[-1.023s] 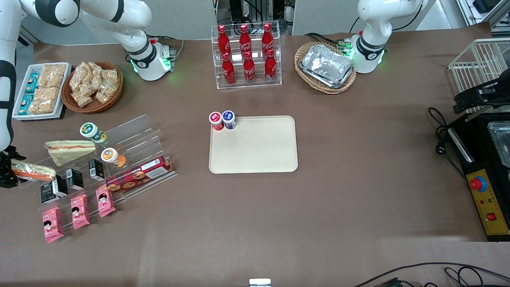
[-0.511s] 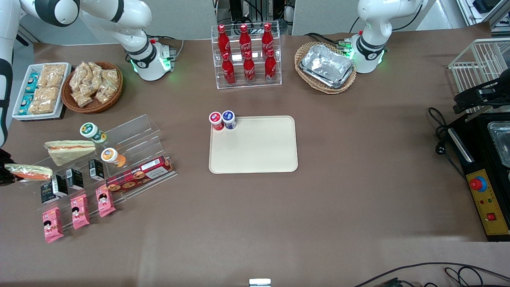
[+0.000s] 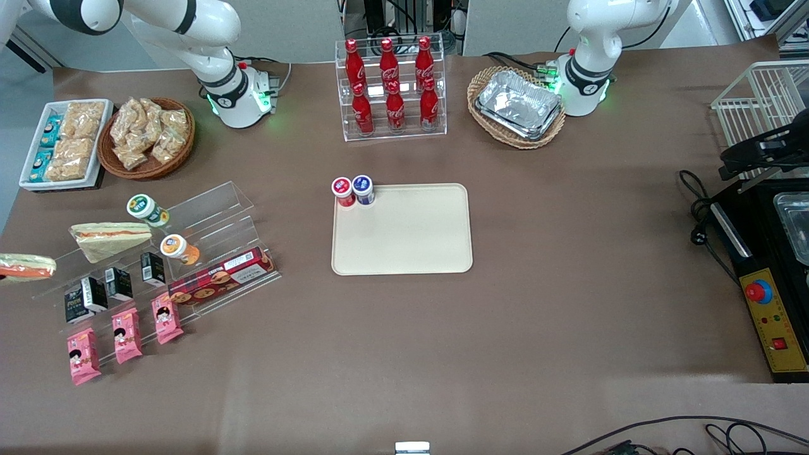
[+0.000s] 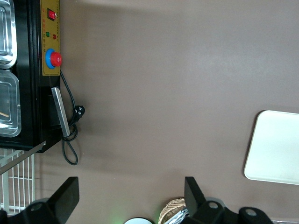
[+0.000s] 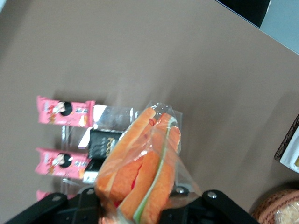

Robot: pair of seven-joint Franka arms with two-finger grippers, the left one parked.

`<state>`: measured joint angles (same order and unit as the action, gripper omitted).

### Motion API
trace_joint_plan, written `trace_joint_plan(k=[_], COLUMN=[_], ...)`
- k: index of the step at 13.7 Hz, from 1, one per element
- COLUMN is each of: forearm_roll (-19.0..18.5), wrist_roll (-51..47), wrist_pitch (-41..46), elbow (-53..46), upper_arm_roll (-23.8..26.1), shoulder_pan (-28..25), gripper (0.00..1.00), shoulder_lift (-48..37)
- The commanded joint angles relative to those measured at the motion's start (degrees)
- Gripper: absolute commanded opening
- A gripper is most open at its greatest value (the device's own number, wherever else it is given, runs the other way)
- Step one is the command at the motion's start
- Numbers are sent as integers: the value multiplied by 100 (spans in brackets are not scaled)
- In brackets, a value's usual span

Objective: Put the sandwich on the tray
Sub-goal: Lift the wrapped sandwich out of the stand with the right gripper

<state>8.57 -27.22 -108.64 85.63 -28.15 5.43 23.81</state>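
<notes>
The clear-wrapped sandwich [image 3: 25, 266], with green and orange layers, hangs at the very edge of the front view, at the working arm's end of the table, beside the clear acrylic rack. My gripper itself is outside the front view. In the right wrist view my gripper [image 5: 145, 211] is shut on the sandwich [image 5: 140, 172], held above the rack and the brown table. The cream-beige tray [image 3: 404, 237] lies flat in the middle of the table, far from the sandwich. It also shows in the left wrist view [image 4: 276, 148].
A thicker beige wedge sandwich [image 3: 109, 239], two small jars, black cartons, a biscuit box and pink packets [image 3: 126, 335] sit on the acrylic rack [image 3: 208, 218]. Two small jars [image 3: 353, 190] stand at the tray's corner. A cola rack [image 3: 390, 88] and snack baskets stand farther back.
The gripper has lifted the sandwich. The gripper has left the front view; the sandwich and part of the arm still show at its edge.
</notes>
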Motion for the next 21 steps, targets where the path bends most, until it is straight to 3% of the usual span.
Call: trace_joint_plan(k=[1, 5, 8, 14, 17, 21], forearm_roll=[162, 162, 162, 258, 479, 408], wrist_roll=[103, -125, 381, 2008, 1442, -631], wrist_pitch=[518, 826, 976, 1231, 1397, 1390], elbow=[-160, -160, -160, -160, -134, -125], upper_arm_roll=[47, 47, 178, 1117, 1723, 2445], shoulder_pan=[-243, -1060, -1430, -1493, -1510, -1790], gripper=[42, 43, 42, 41, 42, 42], shoulder_lift=[-429, -790, -782, -852, -922, -922])
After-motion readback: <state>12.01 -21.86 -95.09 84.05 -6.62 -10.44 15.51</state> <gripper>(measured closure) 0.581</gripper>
